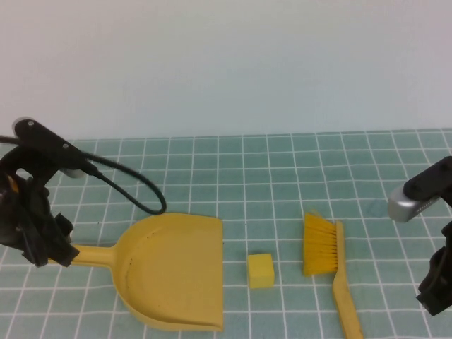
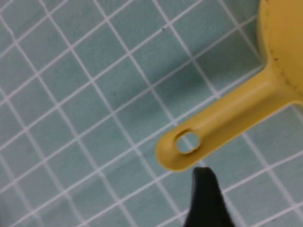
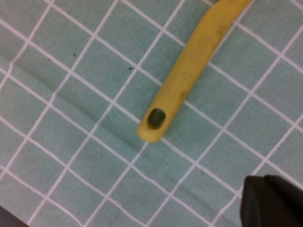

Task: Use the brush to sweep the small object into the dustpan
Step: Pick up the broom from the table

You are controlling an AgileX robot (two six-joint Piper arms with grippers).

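Note:
The yellow dustpan (image 1: 173, 272) lies flat at the left of the middle, its long handle (image 1: 90, 255) running out to my left gripper (image 1: 51, 248). In the left wrist view, one black finger (image 2: 204, 198) stands just off the handle's holed end (image 2: 187, 144), not gripping it; the gripper is open. The small yellow cube (image 1: 260, 270) sits between the dustpan's mouth and the brush (image 1: 326, 248), which lies with its bristles toward the far side. My right gripper (image 1: 436, 288) hangs shut and empty to the right of the brush handle (image 3: 189, 75).
A black cable (image 1: 131, 185) loops over the green tiled table (image 1: 282, 169) behind the dustpan. A pale wall (image 1: 226, 63) rises behind the table's far edge.

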